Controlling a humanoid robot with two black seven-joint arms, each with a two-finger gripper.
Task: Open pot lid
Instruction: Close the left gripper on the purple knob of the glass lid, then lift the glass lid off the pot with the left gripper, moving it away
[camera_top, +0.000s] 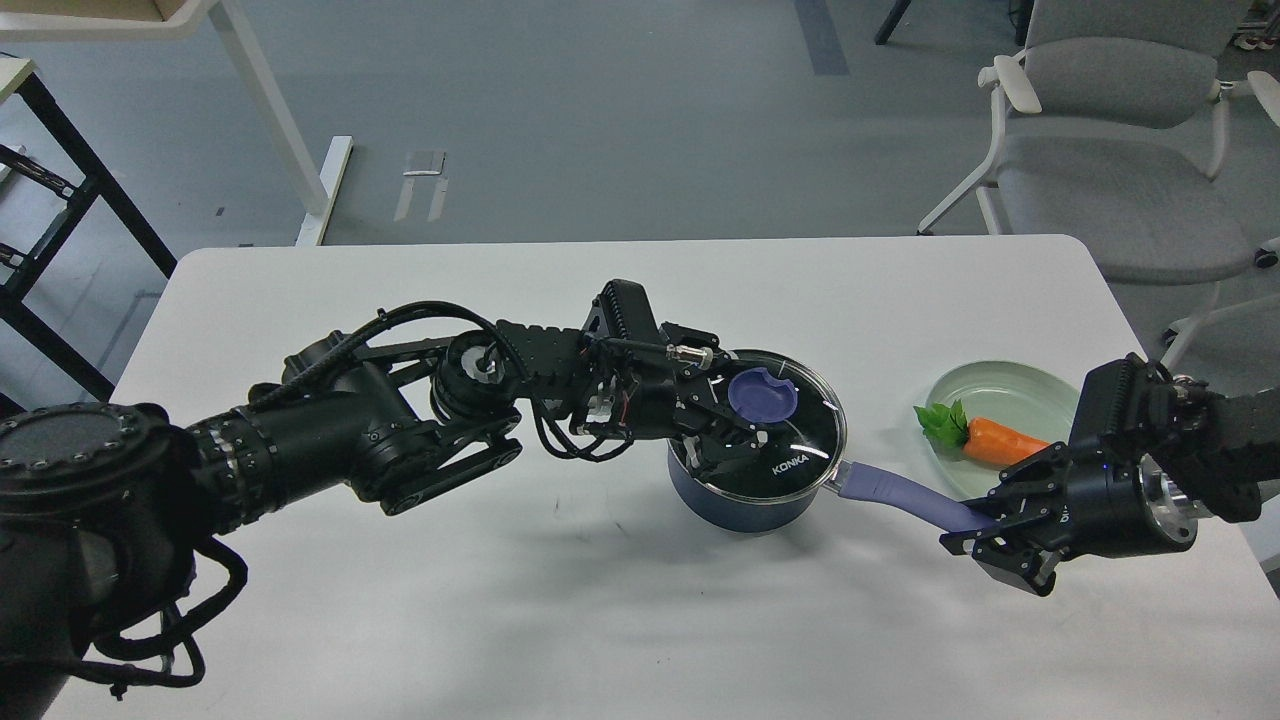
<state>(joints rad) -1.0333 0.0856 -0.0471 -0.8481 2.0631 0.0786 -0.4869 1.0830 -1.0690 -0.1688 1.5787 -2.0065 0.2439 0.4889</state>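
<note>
My left claw (735, 425) reaches in from the left over the round clear glass lid (785, 425) with its thin metal rim and white "KONKA" lettering. Its fingers (722, 450) sit just beside the flat purple-blue knob (763, 394), on the knob's left and near side, but I cannot tell whether they are clamped on it or loose. The lid rests on the small dark navy saucepan (745, 498), which stands near the middle of the white tabletop (500, 600). My right claw (995, 520) is clenched on the far-right end of the saucepan's long lavender-purple handle (900, 497). Just beyond that handle, on the right, a pale green glass plate (1010, 390) carries 1 orange toy carrot (1000, 440) with green leaves.
</note>
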